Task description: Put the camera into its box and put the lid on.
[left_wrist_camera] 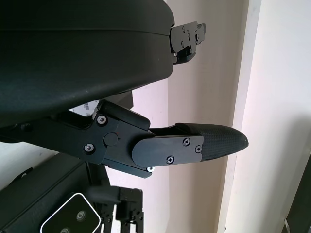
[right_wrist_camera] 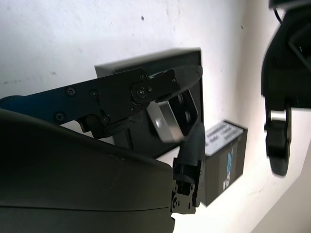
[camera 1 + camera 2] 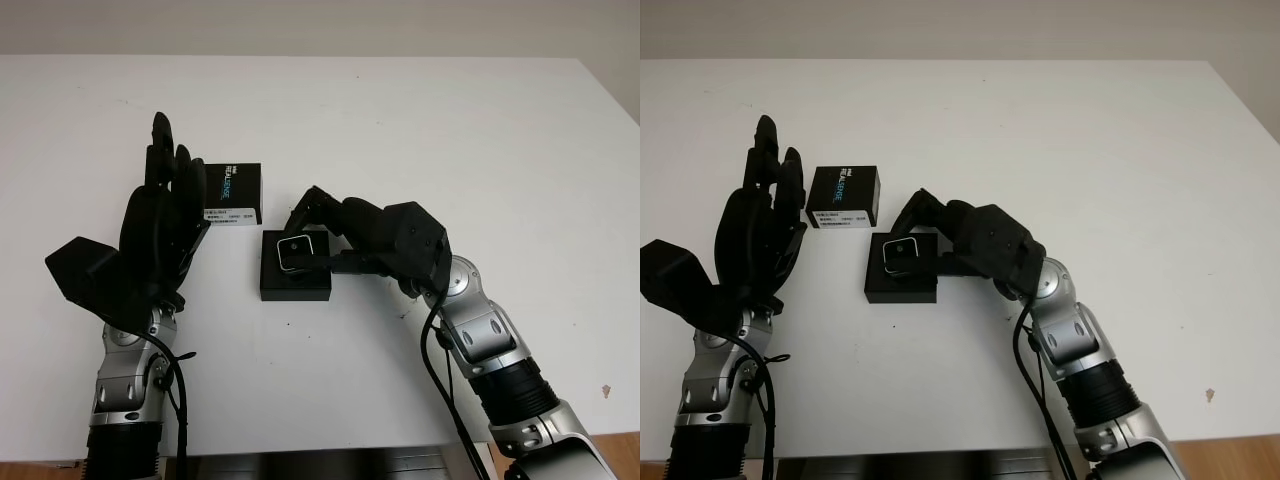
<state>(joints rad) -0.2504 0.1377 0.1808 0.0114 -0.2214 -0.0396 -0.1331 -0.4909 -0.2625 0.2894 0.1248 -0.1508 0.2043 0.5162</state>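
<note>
The right hand (image 3: 322, 232) reaches in over the open black box (image 3: 295, 281), its black fingers (image 2: 146, 92) opening around the small silver camera (image 3: 296, 252). In the right wrist view one finger lies across the top of the camera (image 2: 172, 115) and another is on the opposite side, so the camera is between them with its lens face turned outward. The camera sits over the box's far half, low above or just within the box's black interior; whether it touches the bottom cannot be told. The box (image 3: 901, 281) itself lies flat on the white table (image 3: 450, 140), and the right forearm slants away from it toward the table's near right edge.

Just beyond the box's far left corner lies the lid (image 3: 232, 194), a black piece with blue lettering on its top and a white label along the side that faces the box; lid and box are close but apart.

Left of the box, just beside the lid's left end, the left hand (image 3: 160, 225) is raised above the table, open and holding nothing, its fingers (image 1: 194, 143) pointing away from the robot.
</note>
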